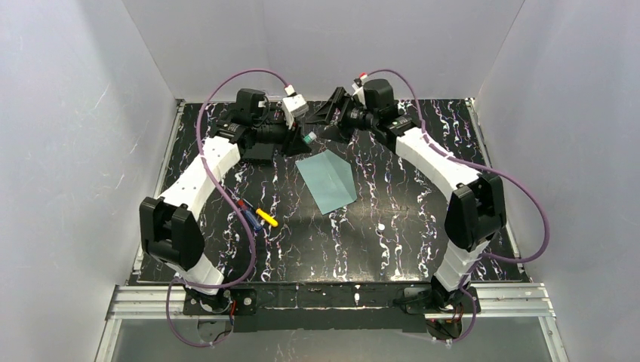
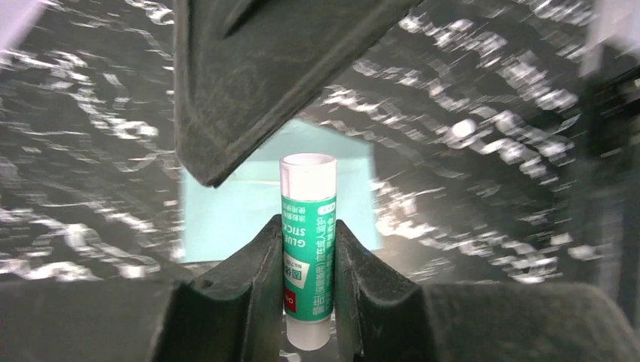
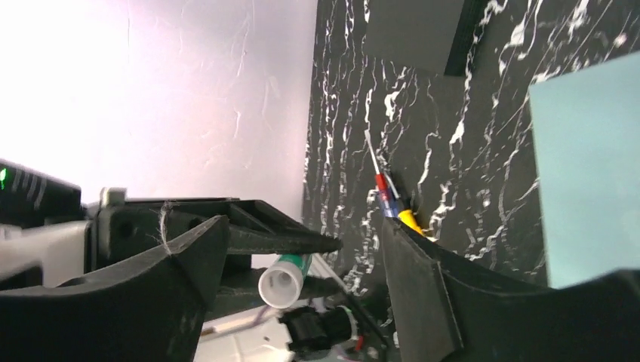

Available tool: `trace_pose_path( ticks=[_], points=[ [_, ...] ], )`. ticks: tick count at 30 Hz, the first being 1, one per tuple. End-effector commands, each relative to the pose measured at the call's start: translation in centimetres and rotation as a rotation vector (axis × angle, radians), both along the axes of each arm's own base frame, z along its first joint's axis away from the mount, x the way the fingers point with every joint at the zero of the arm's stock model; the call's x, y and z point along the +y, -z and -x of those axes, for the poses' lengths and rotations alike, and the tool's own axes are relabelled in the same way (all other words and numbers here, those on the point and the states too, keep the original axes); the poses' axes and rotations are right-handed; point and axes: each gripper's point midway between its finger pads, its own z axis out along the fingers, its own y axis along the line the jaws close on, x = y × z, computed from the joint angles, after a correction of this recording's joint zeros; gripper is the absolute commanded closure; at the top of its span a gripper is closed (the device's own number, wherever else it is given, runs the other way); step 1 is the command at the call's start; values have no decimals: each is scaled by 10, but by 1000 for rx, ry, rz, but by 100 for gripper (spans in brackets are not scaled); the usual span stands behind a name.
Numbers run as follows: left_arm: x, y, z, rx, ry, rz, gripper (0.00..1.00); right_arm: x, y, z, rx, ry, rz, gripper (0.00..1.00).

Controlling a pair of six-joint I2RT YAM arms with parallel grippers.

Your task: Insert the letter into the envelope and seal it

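— Left gripper [image 2: 308,253] is squeezing the glue stick [image 2: 307,188]; right gripper [image 3: 298,253] is hanging open beside its tip, eleven o'clock of the envelope [image 1: 326,183].
— Letter?
— Not showing; probably sitting inside. Thin, floppy paper, so I'm thinking of pinching an edge.

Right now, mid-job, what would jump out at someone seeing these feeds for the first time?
The two arms meet at the table's far side, where the left tool is shut on a green-and-white glue stick and the open right tool faces it close by. Just nearer lies the teal envelope on the black marbled table, with a few coloured screwdrivers to its left.
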Motion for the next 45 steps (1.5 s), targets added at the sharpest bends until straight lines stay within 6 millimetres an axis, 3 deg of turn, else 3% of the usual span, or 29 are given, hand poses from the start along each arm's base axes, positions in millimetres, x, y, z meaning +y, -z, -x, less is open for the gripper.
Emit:
trace_pose_path(
  ticks=[1, 5, 8, 14, 22, 28, 37, 40, 42, 45],
  points=[
    [-21, -20, 62, 557, 8, 204, 100, -7, -48, 23, -374, -183, -16, 18],
    [-32, -50, 75, 611, 80, 350, 100, -11, -80, 63, -572, -301, -186, 15],
    [-36, -63, 77, 577, 123, 413, 100, -14, -92, 77, -616, -319, -258, 16],
    [-38, -74, 76, 555, 162, 445, 100, -18, -86, 71, -570, -271, -219, 35],
    [-36, -77, 81, 512, 186, 444, 100, -27, -81, 63, -578, -202, -149, 30],
    [-36, -78, 75, 460, 158, 442, 100, -24, -77, 67, -560, -257, -137, 45],
    [-27, -68, 63, 243, 130, 348, 100, -20, -61, 64, -478, -298, -64, 57],
    [-28, -73, 61, 228, 127, 348, 92, -17, -66, 59, -439, -276, -89, 72],
    [-28, -77, 58, 230, 108, 352, 80, -15, -72, 54, -420, -254, -105, 83],
    [-25, -76, 55, 250, 59, 353, 59, -17, -78, 48, -422, -208, -107, 86]
  ],
)
